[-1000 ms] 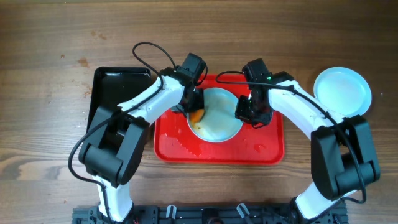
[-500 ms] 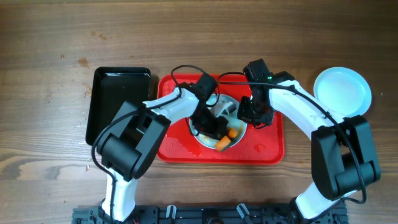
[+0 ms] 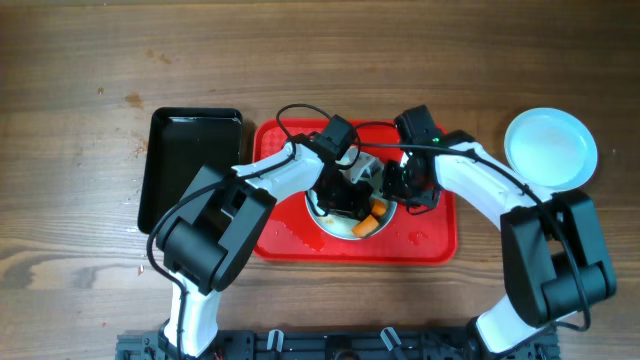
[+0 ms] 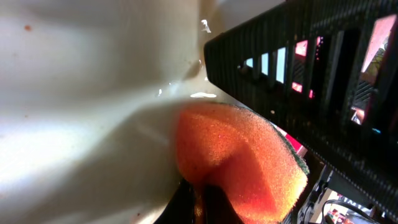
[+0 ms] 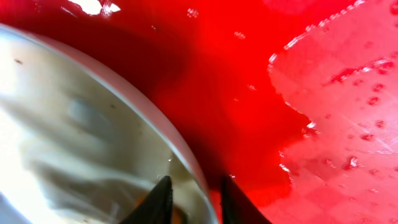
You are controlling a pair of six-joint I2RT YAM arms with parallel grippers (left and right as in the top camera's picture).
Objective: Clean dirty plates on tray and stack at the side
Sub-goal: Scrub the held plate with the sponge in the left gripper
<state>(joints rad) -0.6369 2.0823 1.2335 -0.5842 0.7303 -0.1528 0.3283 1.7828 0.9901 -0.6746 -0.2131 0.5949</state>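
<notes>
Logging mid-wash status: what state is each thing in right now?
Plate on tray: wet, under the sponge.
Orange sponge: pressed on that plate.
Red tray: wet.
Side plate: clean-looking, off the tray.
Left gripper: shut on the sponge.
Right gripper: slightly open astride plate's rim.

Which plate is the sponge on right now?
The plate on the red tray, with the orange sponge pressed against it; the other visible plate sits untouched on the bare table at the right.

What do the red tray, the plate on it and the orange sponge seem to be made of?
Tray: probably plastic, glossy red, wet highlights.
Plate: pale, smooth, glossy; ceramic or melamine, I cannot tell.
Sponge: orange foam, fine porous grain, with a dark scouring layer.
</notes>
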